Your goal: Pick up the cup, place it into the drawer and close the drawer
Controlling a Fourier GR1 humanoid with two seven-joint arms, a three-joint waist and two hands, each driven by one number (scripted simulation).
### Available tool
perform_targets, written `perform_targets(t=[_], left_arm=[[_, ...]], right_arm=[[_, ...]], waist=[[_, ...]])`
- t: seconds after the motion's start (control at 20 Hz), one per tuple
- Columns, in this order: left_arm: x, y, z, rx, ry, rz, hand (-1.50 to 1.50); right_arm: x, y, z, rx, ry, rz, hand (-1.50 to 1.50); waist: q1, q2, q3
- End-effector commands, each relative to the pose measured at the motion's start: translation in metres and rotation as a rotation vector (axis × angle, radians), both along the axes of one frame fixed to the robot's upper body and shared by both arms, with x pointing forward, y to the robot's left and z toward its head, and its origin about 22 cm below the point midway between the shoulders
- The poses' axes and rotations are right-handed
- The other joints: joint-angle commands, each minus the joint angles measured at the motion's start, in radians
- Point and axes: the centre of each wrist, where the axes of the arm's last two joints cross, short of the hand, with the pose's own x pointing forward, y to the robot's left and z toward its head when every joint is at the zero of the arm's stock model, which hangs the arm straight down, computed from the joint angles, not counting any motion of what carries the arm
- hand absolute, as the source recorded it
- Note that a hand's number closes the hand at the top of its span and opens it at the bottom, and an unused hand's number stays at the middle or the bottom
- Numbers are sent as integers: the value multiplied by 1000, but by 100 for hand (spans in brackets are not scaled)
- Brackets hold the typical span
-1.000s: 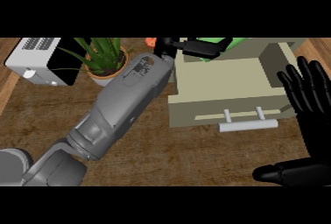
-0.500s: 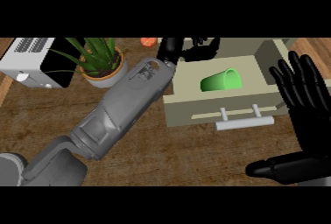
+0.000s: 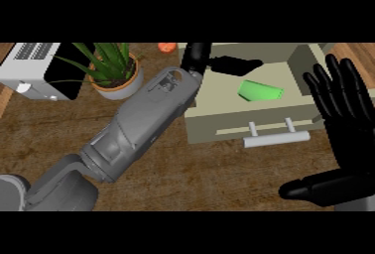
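Left of the drawer point(image 3: 249, 101), a white toaster point(image 3: 33, 69) sits at the far edge of the wooden table point(image 3: 183, 168), and a potted plant point(image 3: 110, 69) stands between it and the drawer. The left hand point(image 3: 219, 62) hovers over the drawer's back left corner, fingers relaxed and holding nothing. The green cup point(image 3: 260, 91) lies on its side inside the open drawer, apart from that hand. The drawer's front bears a pale handle point(image 3: 275, 139). Right of the drawer, the right hand point(image 3: 341, 114) rests open, fingers straight and spread.
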Motion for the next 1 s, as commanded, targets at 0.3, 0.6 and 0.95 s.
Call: perform_targets(t=[0.3, 0.6, 0.95], left_arm=[[-6, -3, 8, -258, -37, -96, -150], [-3, 24, 12, -313, -18, -59, -150], [-8, 94, 7, -379, 12, 27, -150]], right_arm=[[-10, -8, 5, 37, 16, 51, -150], [-15, -38, 21, -113, 11, 69, 150], [-31, -35, 1, -328, 28, 55, 150]], waist=[[65, -18, -1], [121, -34, -2], [143, -39, -2]])
